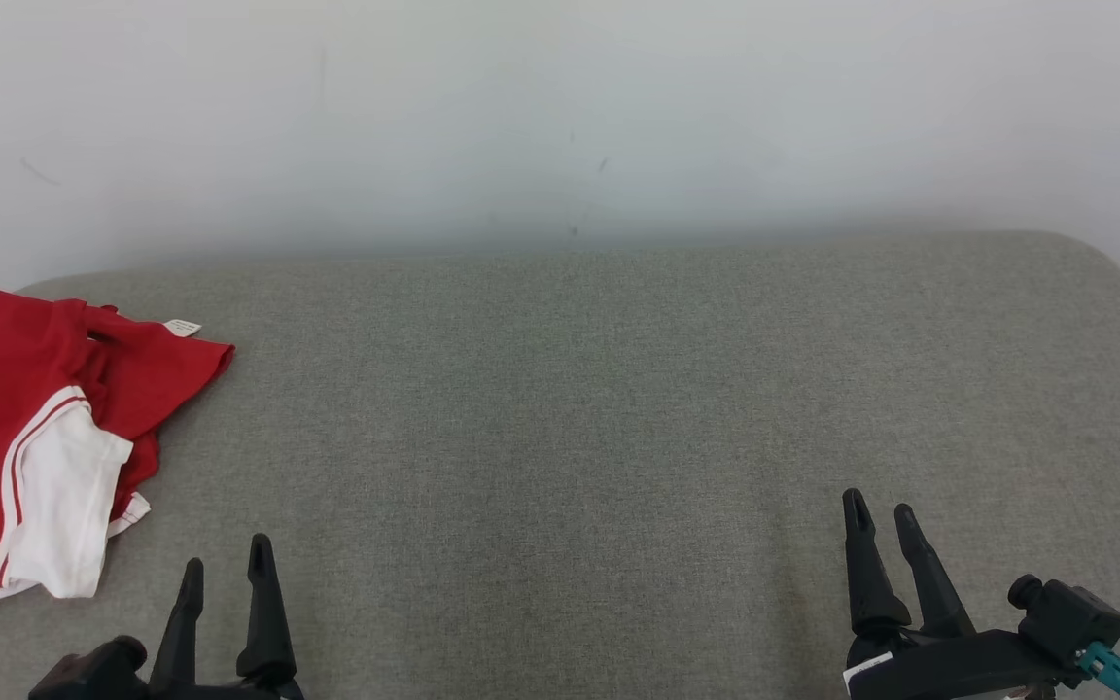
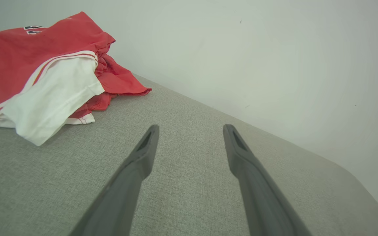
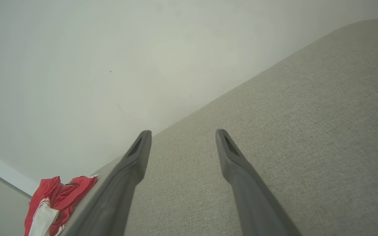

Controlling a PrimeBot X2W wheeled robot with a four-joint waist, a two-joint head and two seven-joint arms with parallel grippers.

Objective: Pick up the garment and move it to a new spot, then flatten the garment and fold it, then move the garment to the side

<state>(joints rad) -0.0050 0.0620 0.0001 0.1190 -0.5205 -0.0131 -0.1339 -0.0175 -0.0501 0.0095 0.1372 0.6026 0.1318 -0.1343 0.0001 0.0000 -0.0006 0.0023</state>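
My left and right jaws, both wide open and empty; red-and-white shirt (image 1: 25, 418) crumpled at left edge of counter (image 1: 570, 437)

The crumpled red fabric garment (image 1: 25, 418) with a white panel and striped trim is lying bunched — not flattened — at the far-left edge of the grey woven surface (image 1: 560, 437), white panel facing up.
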